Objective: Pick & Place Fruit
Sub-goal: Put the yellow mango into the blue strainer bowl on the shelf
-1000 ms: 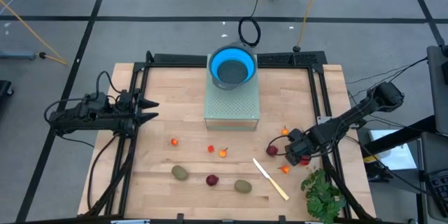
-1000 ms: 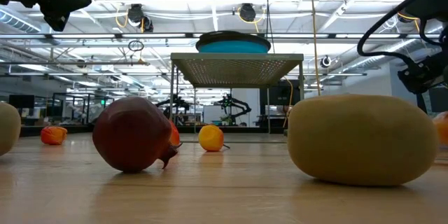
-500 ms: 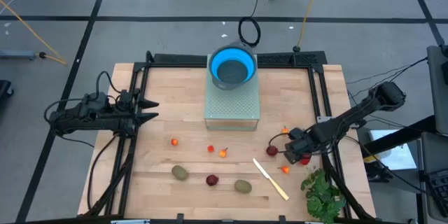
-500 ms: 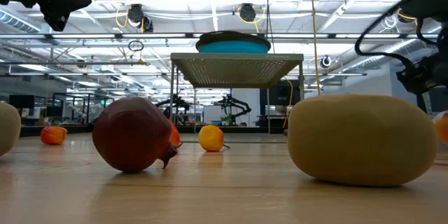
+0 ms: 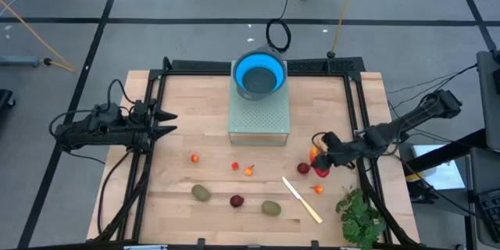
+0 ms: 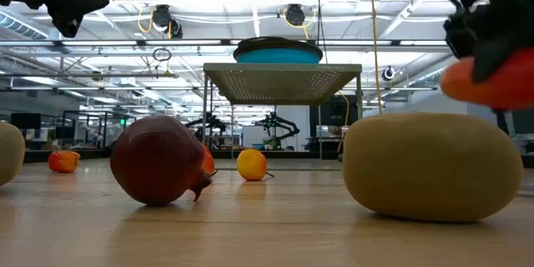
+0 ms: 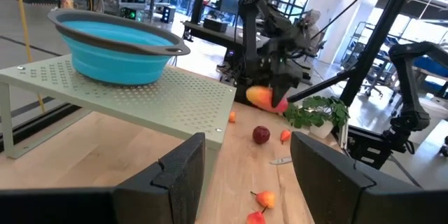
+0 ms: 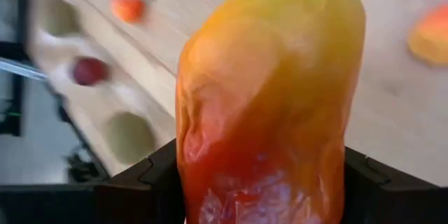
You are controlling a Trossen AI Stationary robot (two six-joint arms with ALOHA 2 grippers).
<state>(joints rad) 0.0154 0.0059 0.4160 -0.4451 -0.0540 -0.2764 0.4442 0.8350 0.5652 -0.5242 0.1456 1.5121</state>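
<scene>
While clamped on the red-orange oval fruit [image 5: 319, 162], the right gripper [image 5: 322, 156] hangs above the worktop [image 5: 211, 117] at the high view's centre right.

Lifted clear of the wood, the fruit sits between the gripper's two fingers and fills the right wrist view [image 8: 269, 105]; the low view shows it at the upper right edge [image 6: 492, 79], above a kiwi-like oval [image 6: 432, 165]. Just left of it lies a dark red ball [image 5: 303, 168], with the cream knife [image 5: 301, 199] lower down. At the middle left, the left gripper [image 5: 166, 123] waits with fingers parted, holding nothing.
</scene>
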